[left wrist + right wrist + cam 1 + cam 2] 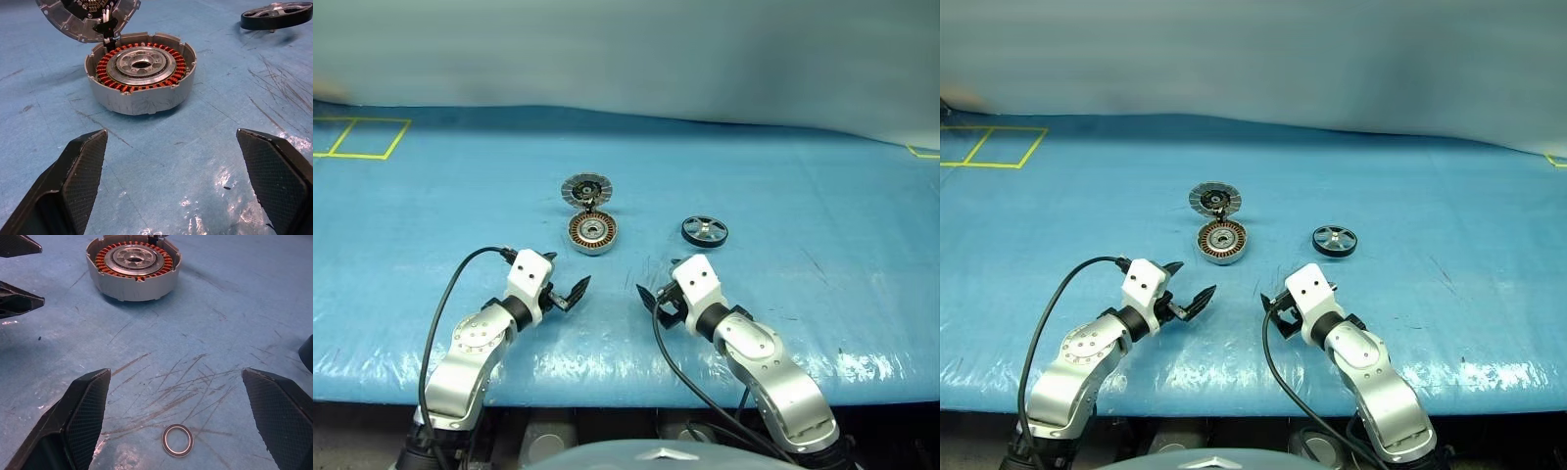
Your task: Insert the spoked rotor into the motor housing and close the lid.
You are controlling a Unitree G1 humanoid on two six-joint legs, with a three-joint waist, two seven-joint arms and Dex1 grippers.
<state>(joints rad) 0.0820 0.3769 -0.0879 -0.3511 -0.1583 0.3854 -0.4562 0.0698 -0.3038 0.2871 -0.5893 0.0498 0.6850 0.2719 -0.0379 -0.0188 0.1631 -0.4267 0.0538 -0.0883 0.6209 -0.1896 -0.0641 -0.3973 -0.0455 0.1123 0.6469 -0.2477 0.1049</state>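
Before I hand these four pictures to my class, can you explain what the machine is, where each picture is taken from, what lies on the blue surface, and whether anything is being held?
This is a humanoid robot with two silver arms, each ending in a gripper of two black fingers. Two pictures come from cameras on its head, looking down over the arms; the other two come from cameras on its wrists, looking along the fingers.

On the blue table cover sits a round silver-grey motor housing with copper-brown windings. Its ribbed silver lid stands open on the housing's far side. To the right, apart from it, lies a small spoked rotor with a black rim. The right wrist view also shows a small metal ring lying on the cover.

The left gripper and the right gripper are both open and hold nothing.
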